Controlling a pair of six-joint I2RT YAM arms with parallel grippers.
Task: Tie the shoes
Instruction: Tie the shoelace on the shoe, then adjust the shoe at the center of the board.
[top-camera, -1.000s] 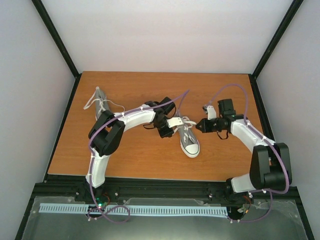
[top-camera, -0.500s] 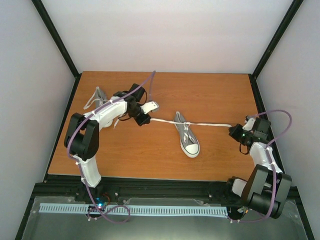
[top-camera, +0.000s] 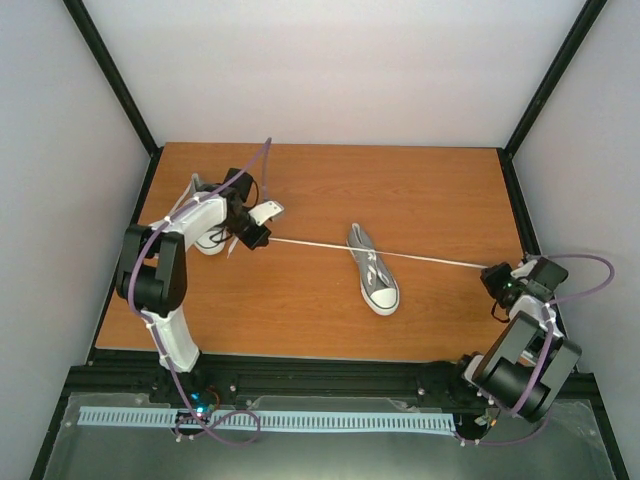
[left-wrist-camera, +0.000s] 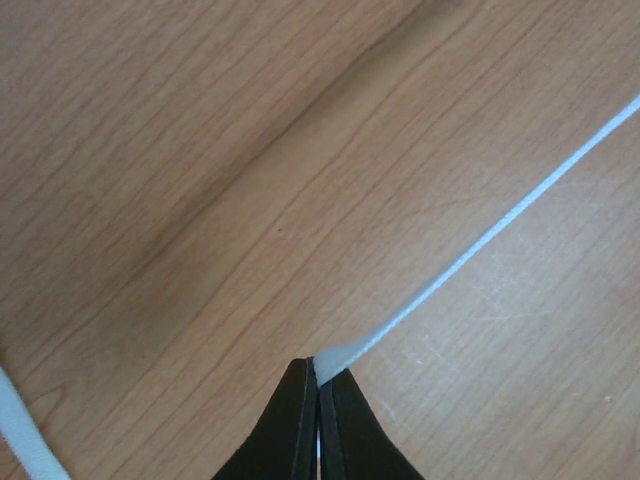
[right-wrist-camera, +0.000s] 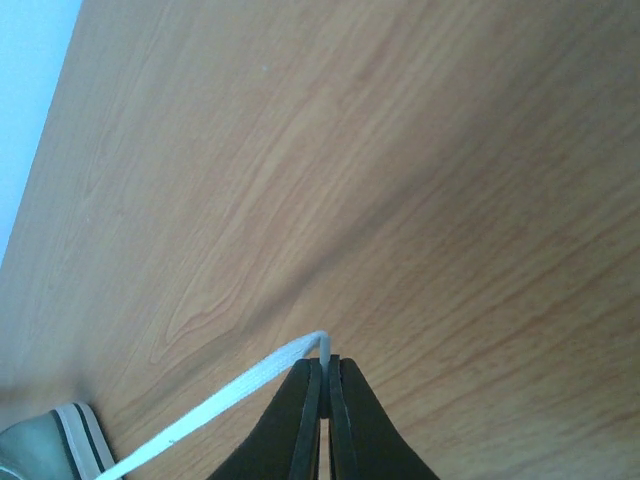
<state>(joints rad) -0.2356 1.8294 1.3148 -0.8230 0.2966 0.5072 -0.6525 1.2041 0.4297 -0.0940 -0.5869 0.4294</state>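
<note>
On table (top-camera: 420, 190) | centre shoe (top-camera: 373, 268), left shoe (top-camera: 209, 243) (two total) | both jaws clench one taut lace (top-camera: 310, 243)

One shoe (top-camera: 373, 270) is lying at the middle of the table (top-camera: 420, 190) with its toe pointing toward the near edge. The second shoe (top-camera: 207, 242) is lying near the left rear corner, partly under the left arm. The left lace (top-camera: 305, 243) is running from the middle shoe leftward into the left gripper (top-camera: 264, 238), just right of the second shoe, while the right lace (top-camera: 440, 260) is running rightward into the right gripper (top-camera: 489, 271) near the right edge, both forming one nearly straight line across the table.
</note>
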